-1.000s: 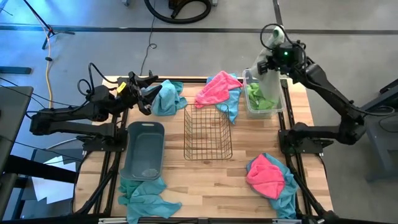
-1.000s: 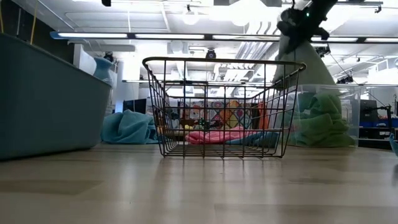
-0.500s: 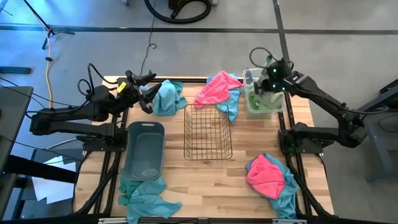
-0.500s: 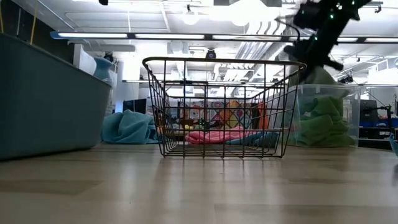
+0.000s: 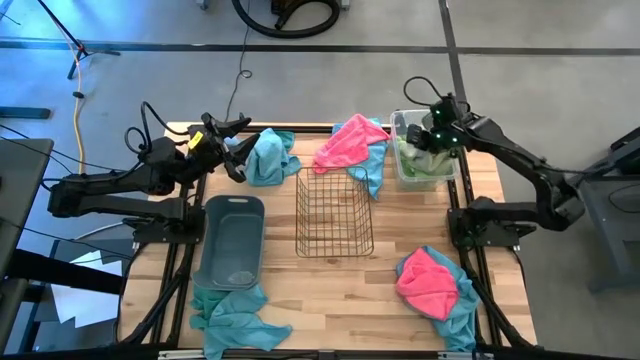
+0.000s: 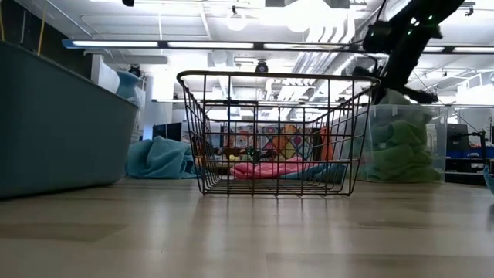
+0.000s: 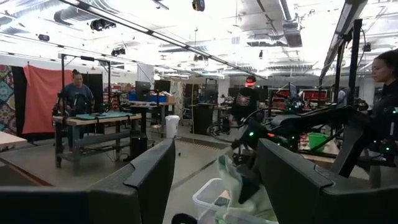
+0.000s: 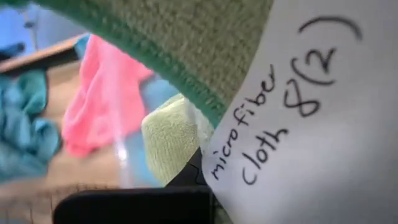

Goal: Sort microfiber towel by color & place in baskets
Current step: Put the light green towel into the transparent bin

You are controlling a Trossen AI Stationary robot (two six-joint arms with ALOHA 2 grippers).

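Observation:
My right gripper (image 5: 430, 138) is low over the clear bin (image 5: 401, 172) at the far right, shut on a lime green towel (image 8: 186, 43) that bears a white label (image 8: 298, 118). More green towels (image 6: 397, 150) lie in the bin. My left gripper (image 5: 238, 150) is open and empty at the far left, beside a teal towel (image 5: 268, 155) lying on the table. The grey-blue tub (image 5: 232, 240) and the wire basket (image 5: 334, 212) stand mid-table. My right gripper holds the green towel from above, fingers pointing down. The cloth and its label fill the right wrist view and hide the place of contact. In the left wrist view the towel (image 7: 231, 180) hangs below the gripper into the bin (image 7: 208, 200).
A pink towel on a teal one (image 5: 352, 145) lies at the far middle. Another pink-on-teal pile (image 5: 432, 285) lies at the near right. Teal towels (image 5: 235, 315) lie at the near left, just below the tub. People stand in the room behind.
My right gripper has gone down with the green towel, from well above the clear bin to just over it. The towel, which hung down to the bin, now reaches lower into it.

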